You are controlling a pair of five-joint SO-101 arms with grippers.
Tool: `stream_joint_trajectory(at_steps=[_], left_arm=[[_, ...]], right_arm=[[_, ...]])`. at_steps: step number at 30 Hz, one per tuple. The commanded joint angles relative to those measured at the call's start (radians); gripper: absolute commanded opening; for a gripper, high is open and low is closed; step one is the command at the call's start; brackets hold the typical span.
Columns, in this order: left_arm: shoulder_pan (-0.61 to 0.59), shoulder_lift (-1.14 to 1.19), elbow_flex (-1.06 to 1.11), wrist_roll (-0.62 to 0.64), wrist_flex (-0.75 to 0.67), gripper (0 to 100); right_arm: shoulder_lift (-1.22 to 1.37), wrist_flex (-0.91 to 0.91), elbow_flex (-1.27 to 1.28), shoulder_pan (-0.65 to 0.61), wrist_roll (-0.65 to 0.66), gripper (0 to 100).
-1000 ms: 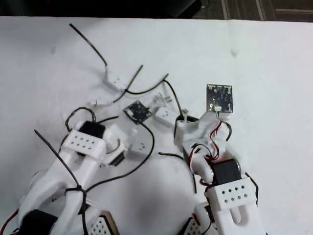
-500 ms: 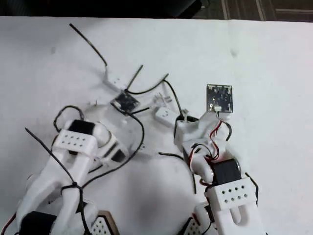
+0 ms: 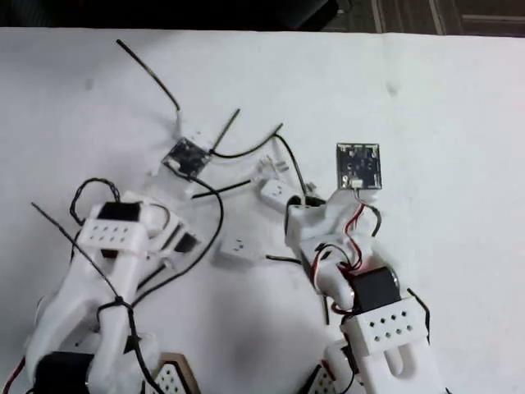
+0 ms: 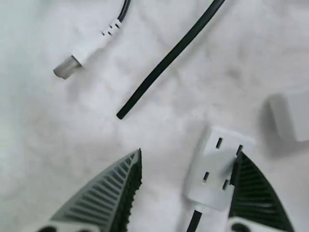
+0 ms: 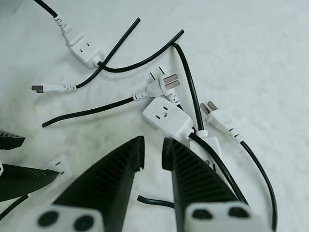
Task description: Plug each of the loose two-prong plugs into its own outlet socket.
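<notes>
My left gripper (image 4: 188, 154) is open low over the table. A white two-slot socket (image 4: 217, 164) lies against the inner side of one of its fingers. In the high view this socket (image 3: 238, 249) sits mostly hidden under the left gripper (image 3: 190, 234). My right gripper (image 5: 152, 141) holds nothing, its fingers only a narrow gap apart. Just beyond its tips lies a white socket block (image 5: 164, 116). A white plug (image 5: 161, 82) lies past that block, and a two-prong plug (image 5: 217, 116) rests beside it.
A third socket (image 5: 84, 50) on a black cord lies farther back. A small white plug with a metal tip (image 4: 72, 63) and a cut black cable end (image 4: 120, 115) lie ahead of the left gripper. Black cords cross the table's middle (image 3: 246, 152).
The left arm has swung to the left and back, leaving the two-slot socket lying on the table. The right arm has shifted slightly left.
</notes>
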Motion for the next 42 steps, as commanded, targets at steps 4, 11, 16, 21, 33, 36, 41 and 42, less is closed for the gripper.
stream_joint_trajectory(at_steps=[4,11,16,21,33,36,41,42], left_arm=[[-0.012,-0.074,-0.114,0.003,0.123,29],[-0.087,-0.381,-0.153,0.005,0.259,29],[-0.228,-0.570,-0.044,0.005,0.255,29],[-0.318,-0.687,0.160,0.006,0.163,29],[-0.372,-0.874,0.465,0.109,-0.020,29],[-0.371,-0.905,0.502,0.103,-0.014,29],[-0.371,-0.932,0.537,0.103,-0.043,29],[-0.371,-0.934,0.539,0.103,-0.043,29]], right_arm=[[-0.016,-0.021,-0.014,-0.013,0.037,7.0],[-0.010,0.010,-0.011,-0.013,0.221,7.0],[-0.008,0.065,-0.015,-0.013,0.354,7.0],[0.019,0.088,-0.037,-0.005,0.445,7.0],[0.697,0.199,-0.529,0.163,0.611,7.0],[0.855,0.199,-0.635,0.213,0.663,7.0],[1.086,0.199,-0.775,0.268,0.721,7.0],[1.127,0.199,-0.795,0.269,0.724,7.0]])
